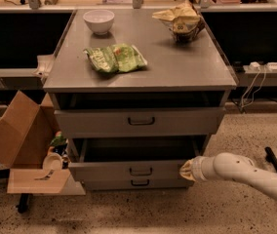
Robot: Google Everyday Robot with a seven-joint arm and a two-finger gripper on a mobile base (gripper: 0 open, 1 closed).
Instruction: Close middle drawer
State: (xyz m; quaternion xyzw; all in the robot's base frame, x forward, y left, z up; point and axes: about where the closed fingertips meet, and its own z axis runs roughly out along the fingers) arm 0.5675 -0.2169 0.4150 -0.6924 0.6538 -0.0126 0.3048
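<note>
Currently, the hand (186, 170) sits in the lower right of the frame, at the end of a white arm (248, 172) that enters from the lower right corner. It is at the right end of the middle drawer (109, 171) front panel and appears to touch it. Whether the hand is spread or pressed together cannot be told from this view.

The middle drawer is in the lower centre of the frame, pulled out from the grey cabinet, with its dark interior exposed. Its low front panel carries a small black handle (141, 171) at the centre. Directly above it, the upper drawer (89, 123) with the taller front panel also stands partly out. Below it, the bottom drawer (139, 183) is just beneath the middle drawer's front.

On the counter (177, 62):
- a white bowl (98, 21), upper left;
- a green bag (115, 58), lying flat near the centre;
- a crumpled yellowish bag (182, 19), upper right.

An open cardboard box (19, 135) stands on the floor just left of the cabinet.
</note>
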